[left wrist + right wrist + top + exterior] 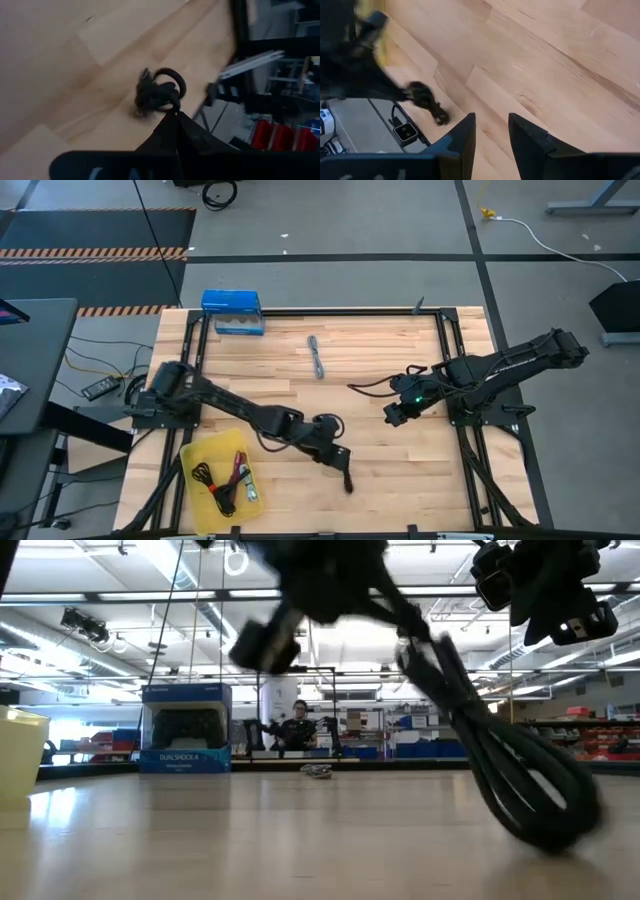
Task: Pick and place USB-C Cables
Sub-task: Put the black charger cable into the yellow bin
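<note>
This is a large open industrial hall used as a robotics lab or workshop. The wooden table [380, 400] in a black metal frame stands on a bare grey concrete floor [400, 270] with hazard-striped tape [95, 252] and a loose white cord [555, 248]. Across the table, long ceiling lights [120, 598], exposed ducts, distant shelving [590, 735] and a person [298, 725] at another robot rig show.
</note>
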